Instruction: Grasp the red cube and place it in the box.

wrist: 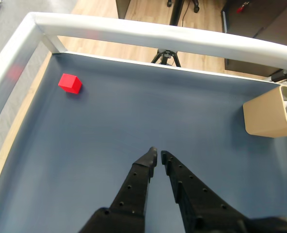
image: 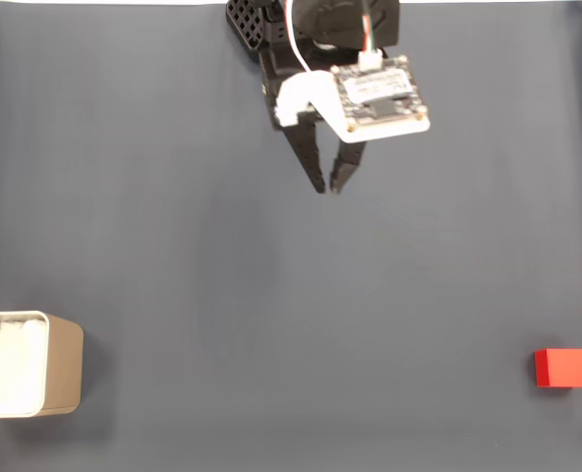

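My hand [image: 328, 187] hangs nearly closed and empty. The red cube [image: 560, 369] sits ungrasped, well apart from the box [image: 63, 366]. Everything remains.

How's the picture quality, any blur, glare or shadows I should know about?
Fixed view: even soft light, faint shadows beside the box and red cube. Wrist view: sharp on the gripper; the white rail looks bowed.

You have open table [image: 222, 295] all around: nothing lies between the red cube [image: 560, 368] at the right edge and the box [image: 35, 364] at the left edge in the fixed view. A white rail [wrist: 148, 34] borders the table's far side in the wrist view.
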Controlling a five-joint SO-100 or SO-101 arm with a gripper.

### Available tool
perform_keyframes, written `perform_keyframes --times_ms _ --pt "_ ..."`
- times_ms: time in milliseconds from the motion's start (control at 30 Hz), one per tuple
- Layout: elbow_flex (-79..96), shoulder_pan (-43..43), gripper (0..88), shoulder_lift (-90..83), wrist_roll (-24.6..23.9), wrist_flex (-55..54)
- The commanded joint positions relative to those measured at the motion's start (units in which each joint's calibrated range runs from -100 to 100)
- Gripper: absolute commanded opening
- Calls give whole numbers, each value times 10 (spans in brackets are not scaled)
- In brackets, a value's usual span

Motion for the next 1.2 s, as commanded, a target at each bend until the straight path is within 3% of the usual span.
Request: perform_keyframes --times_ms 0,867,1167 --pt "-28 -21 1 6 10 -27" --pt "-47 -161 1 100 15 -91" --pt "-77 -178 62 147 10 -115"
